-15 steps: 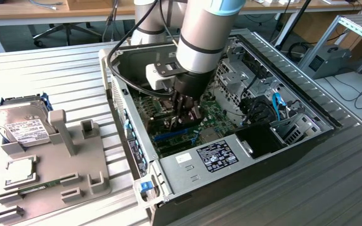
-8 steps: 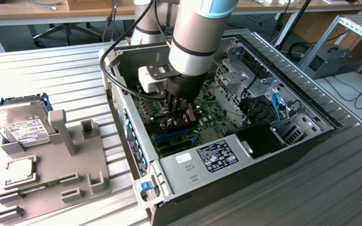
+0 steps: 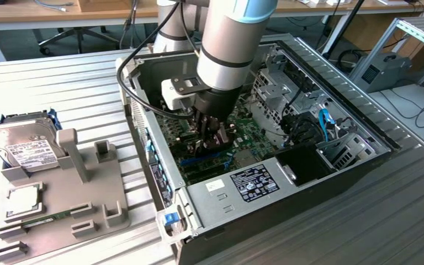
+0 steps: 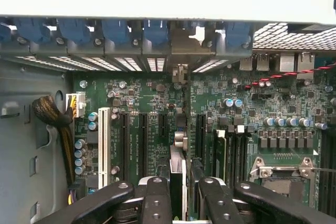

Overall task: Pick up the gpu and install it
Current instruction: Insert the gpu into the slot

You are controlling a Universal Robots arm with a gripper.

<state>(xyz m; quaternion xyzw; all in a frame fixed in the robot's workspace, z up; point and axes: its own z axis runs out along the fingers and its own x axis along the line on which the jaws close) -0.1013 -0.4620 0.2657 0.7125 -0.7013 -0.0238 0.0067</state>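
Wrist view: pincer (image 4: 178,198) hangs low over the green motherboard (image 4: 157,98), its black fingers (image 4: 157,203) closed on the top edge of the gpu (image 4: 178,163). The card is seen edge-on, standing upright between the fingers, a slim silver and dark strip running toward the rear wall of the case. It lines up with one of the long black expansion slots (image 4: 200,135); whether it is fully seated I cannot tell. A white slot (image 4: 103,148) lies beside the black ones, and blue retaining clips (image 4: 113,30) run along the rear bracket row. The silver CPU socket frame (image 4: 286,169) sits off to one side of the card.

Exterior view: arm (image 3: 231,38) reaches straight down into the open computer case (image 3: 220,199), which lies on its side on the slatted metal surface (image 3: 64,94). Pincer (image 3: 210,144) is inside the case, over the board's middle, with the card hard to make out below it. Well apart, toward the exterior view's left edge of the surface, a grey parts holder (image 3: 86,193) stands with a silver hard drive (image 3: 24,146) at its far end, a CPU (image 3: 22,200) and a thin RAM stick (image 3: 46,219) near its near edge.
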